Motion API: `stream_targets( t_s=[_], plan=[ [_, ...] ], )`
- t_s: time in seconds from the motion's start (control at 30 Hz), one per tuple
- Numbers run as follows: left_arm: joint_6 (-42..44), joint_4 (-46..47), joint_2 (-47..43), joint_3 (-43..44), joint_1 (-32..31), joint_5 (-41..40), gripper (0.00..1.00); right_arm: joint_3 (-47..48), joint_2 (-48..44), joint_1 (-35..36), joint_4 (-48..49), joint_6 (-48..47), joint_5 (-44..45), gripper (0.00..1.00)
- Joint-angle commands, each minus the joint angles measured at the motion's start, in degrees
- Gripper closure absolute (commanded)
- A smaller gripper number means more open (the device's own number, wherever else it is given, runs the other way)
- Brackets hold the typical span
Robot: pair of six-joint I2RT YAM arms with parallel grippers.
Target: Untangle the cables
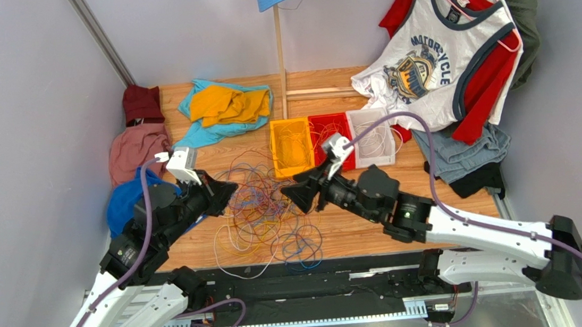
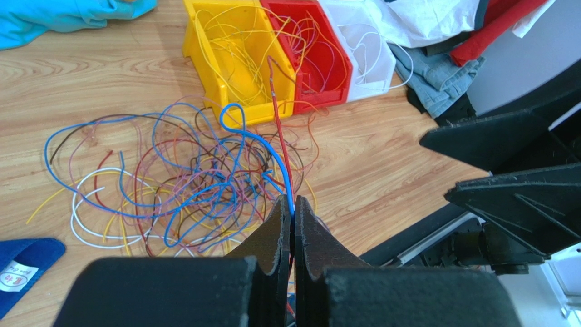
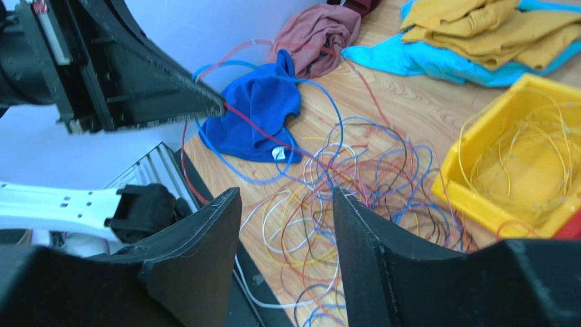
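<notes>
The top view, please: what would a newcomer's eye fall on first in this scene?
First, the bright tangle of cables sprawled across the middle of the wooden table. Just behind it stand a yellow bin, a red bin and a white bin, side by side, with wires inside. Next, the left tool, pinched shut on a blue cable and a red cable, while the right tool gapes open opposite.

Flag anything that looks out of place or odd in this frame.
The cables lie in one tangled heap mid-table, most outside the yellow bin behind them. A few strands stray left to the blue cloth. Nothing looks damaged.
</notes>
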Motion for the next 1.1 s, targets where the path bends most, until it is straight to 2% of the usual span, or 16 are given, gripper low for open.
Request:
stream_targets(
  t_s=[0.0, 0.17, 0.4, 0.57, 0.67, 0.83, 0.93, 1.07],
  plan=[
    [1.3, 0.8, -1.1, -0.7, 0.2, 1.7, 1.00, 6.3, 5.9, -0.1, 4.6, -4.9, 0.3, 0.43],
    [1.6, 0.7, -2.0, -1.0, 0.2, 1.1, 1.00, 8.4, 11.0, -0.2, 5.6, -4.7, -3.0, 0.43],
    [1.9, 0.9, 0.7, 1.1, 0.3, -0.2, 1.00, 2.5, 9.4, 0.9, 12.4, -1.6, -12.6, 0.46],
    [1.6, 1.8, 2.5, 2.3, 0.3, -1.0, 1.00, 0.8, 8.6, 3.4, 10.9, -1.7, -12.1, 0.46],
    [1.7, 2.3, 2.7, 2.9, 0.3, -1.6, 1.00, -1.2, 7.7, 6.2, 9.4, -4.9, -7.4, 0.47],
    [1.7, 2.2, 4.5, 5.6, 0.3, -1.3, 1.00, -3.5, 10.2, 13.5, 8.9, -20.8, 12.0, 0.48],
    [0.7, 1.9, 5.7, 7.4, 0.2, -0.5, 1.00, -5.6, 13.6, 15.7, 15.6, -26.6, 20.7, 0.49],
    [-0.5, 1.9, 7.1, 9.0, 0.2, 1.7, 1.00, -10.9, 19.8, 15.9, 37.3, -32.8, 26.1, 0.47]
  ],
)
